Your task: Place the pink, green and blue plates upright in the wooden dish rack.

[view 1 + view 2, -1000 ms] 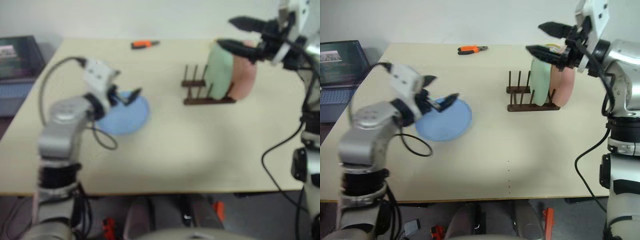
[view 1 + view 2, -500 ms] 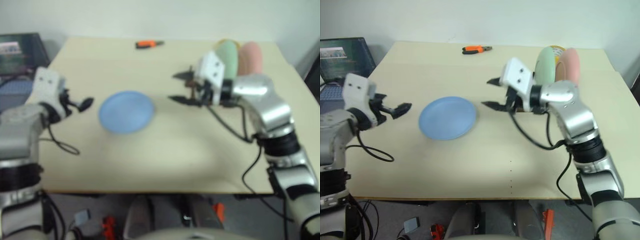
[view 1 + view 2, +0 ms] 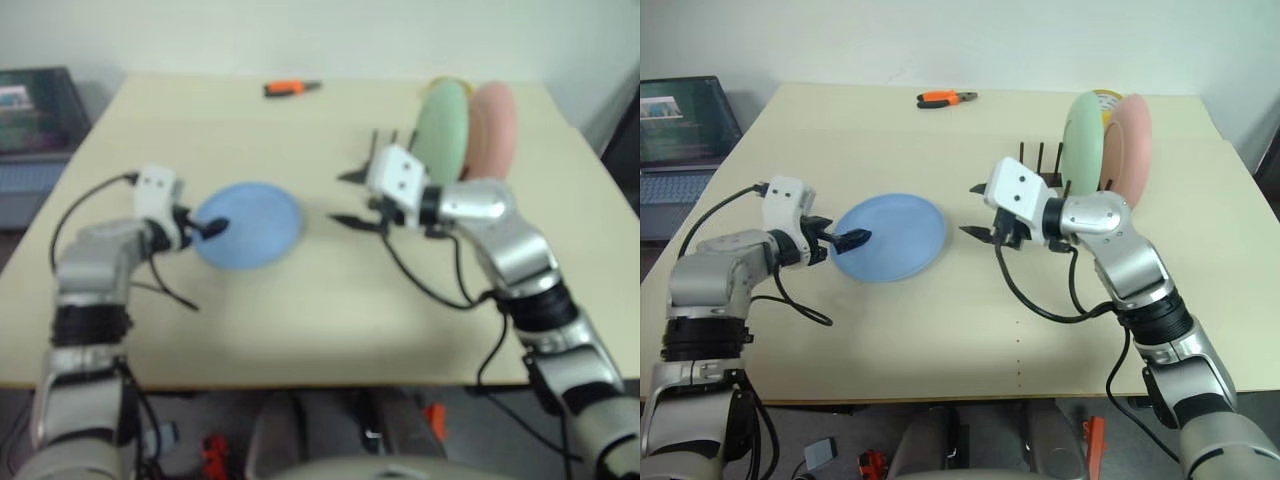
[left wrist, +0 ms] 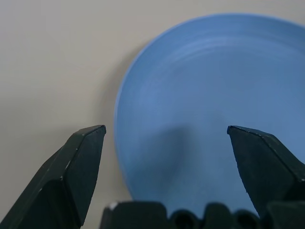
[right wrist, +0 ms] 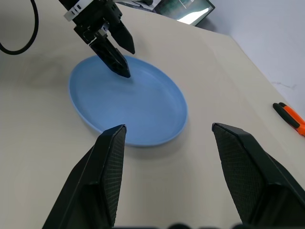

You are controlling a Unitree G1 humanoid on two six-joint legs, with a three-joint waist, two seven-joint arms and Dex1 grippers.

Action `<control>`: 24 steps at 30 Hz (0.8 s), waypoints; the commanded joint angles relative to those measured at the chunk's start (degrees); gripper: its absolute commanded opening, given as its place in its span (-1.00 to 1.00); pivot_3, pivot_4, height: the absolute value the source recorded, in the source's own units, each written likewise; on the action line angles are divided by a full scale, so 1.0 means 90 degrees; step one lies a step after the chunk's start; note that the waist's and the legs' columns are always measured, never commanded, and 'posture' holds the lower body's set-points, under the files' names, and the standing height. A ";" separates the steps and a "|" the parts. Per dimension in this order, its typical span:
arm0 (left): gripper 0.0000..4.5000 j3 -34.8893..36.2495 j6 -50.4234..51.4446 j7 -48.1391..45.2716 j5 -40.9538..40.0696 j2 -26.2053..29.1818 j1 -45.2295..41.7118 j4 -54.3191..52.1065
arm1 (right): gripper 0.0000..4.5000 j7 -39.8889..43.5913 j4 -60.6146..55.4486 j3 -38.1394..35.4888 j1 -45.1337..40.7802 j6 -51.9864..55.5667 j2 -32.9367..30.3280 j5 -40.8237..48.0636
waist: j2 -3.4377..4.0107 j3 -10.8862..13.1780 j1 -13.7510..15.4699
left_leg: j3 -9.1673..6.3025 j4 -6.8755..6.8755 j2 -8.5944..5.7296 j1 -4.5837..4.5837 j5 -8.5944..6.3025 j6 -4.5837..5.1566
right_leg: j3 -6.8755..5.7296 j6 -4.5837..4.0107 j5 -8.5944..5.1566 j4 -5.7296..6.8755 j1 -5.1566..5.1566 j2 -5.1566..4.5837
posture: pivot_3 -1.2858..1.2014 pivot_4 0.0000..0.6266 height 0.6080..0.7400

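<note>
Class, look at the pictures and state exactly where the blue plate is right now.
In the right eye view the blue plate lies flat on the table, left of the wooden dish rack, between the open left pincer at its left rim and the open right pincer.
</note>
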 commanded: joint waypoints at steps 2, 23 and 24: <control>1.00 0.0155 -0.0021 0.0264 0.0076 -0.0019 -0.0094 0.0085 | 0.37 -0.0068 -0.0236 -0.0100 -0.0004 -0.0048 -0.0003 -0.0060 | -0.0001 -0.0001 0.0007 | -0.0001 0.0001 -0.0001 0.0000 0.0000 0.0000 | 0.0001 0.0000 0.0000 0.0000 0.0000 -0.0001 | 0.03 -0.52 1.00; -0.54 0.0344 -0.0221 0.0883 -0.0047 -0.0729 -0.0509 0.0634 | 0.40 -0.0096 -0.0202 -0.0044 0.0027 -0.0091 -0.0026 -0.0263 | -0.0002 -0.0002 0.0018 | -0.0002 0.0004 -0.0005 -0.0001 0.0000 0.0000 | 0.0000 0.0001 0.0001 0.0001 0.0002 -0.0002 | 0.03 -0.52 1.00; -0.73 0.0401 -0.0224 0.0919 -0.0081 -0.0756 -0.0554 0.0596 | 0.40 -0.0099 -0.0184 -0.0039 0.0022 -0.0104 -0.0026 -0.0284 | -0.0002 -0.0002 0.0018 | -0.0001 0.0004 -0.0005 -0.0001 0.0000 0.0000 | -0.0001 0.0001 0.0001 0.0001 0.0002 -0.0002 | 0.03 -0.52 1.00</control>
